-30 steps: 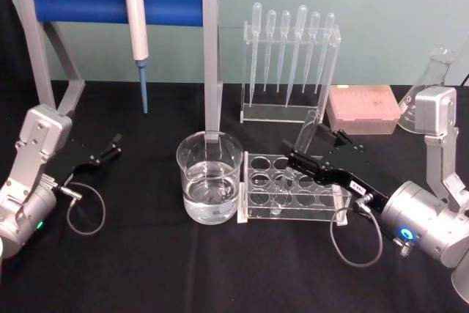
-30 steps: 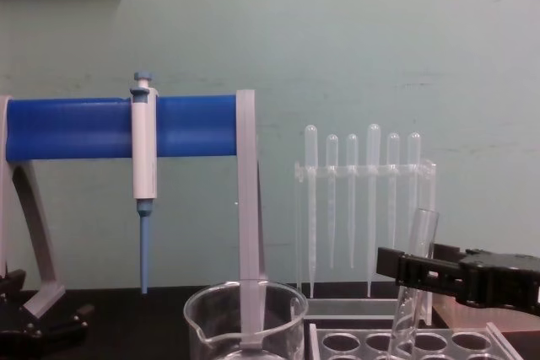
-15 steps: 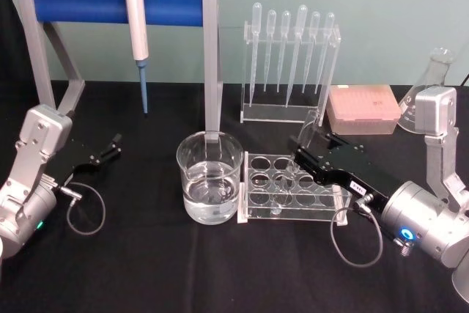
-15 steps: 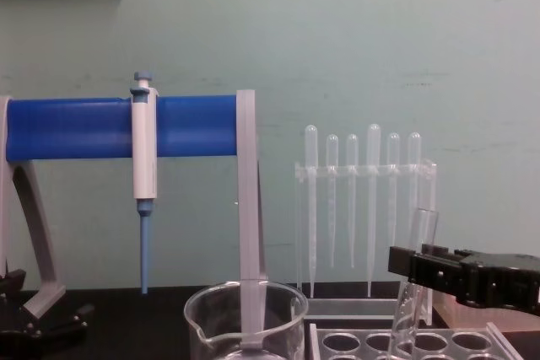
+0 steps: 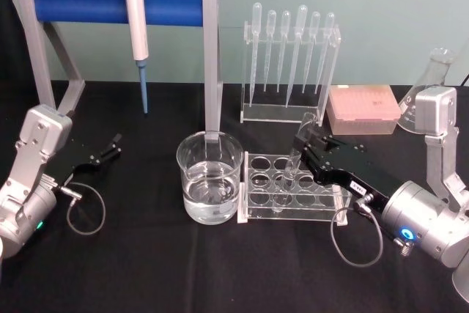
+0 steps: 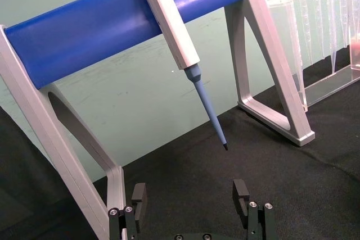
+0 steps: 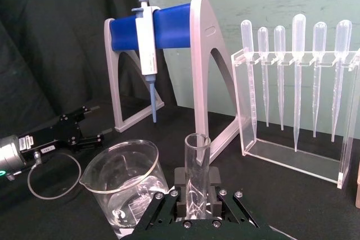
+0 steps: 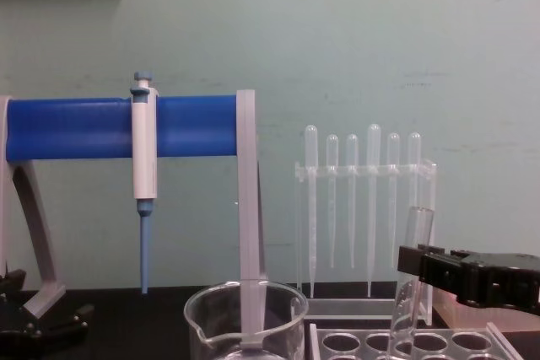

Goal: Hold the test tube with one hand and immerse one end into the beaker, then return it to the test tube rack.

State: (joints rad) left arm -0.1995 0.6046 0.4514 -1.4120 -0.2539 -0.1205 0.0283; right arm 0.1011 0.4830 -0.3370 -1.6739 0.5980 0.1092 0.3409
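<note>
right gripper [image 5: 303,153]: jaws clamped on upper part of tube [image 5: 289,175], above rack [image 5: 256,185]
tube: tilted, bottom end down in a rack hole, right of beaker [image 5: 210,181]
left gripper [image 5: 114,144]: parked on table [image 5: 146,254] at left, jaws wide
risk: letting go while tilted; tube may drop hard, strike hole rim, crack

A white-and-blue pipette [image 5: 136,12] hung from the blue bar of a grey stand [image 5: 212,49] at the back left. To its right six plastic droppers [image 5: 286,42] stood in a clear holder [image 5: 282,113]. Beyond them were a pinkish box [image 5: 363,110], perhaps of pipette tips, and a glass flask [image 5: 434,71], all on black cloth [image 5: 183,269].
</note>
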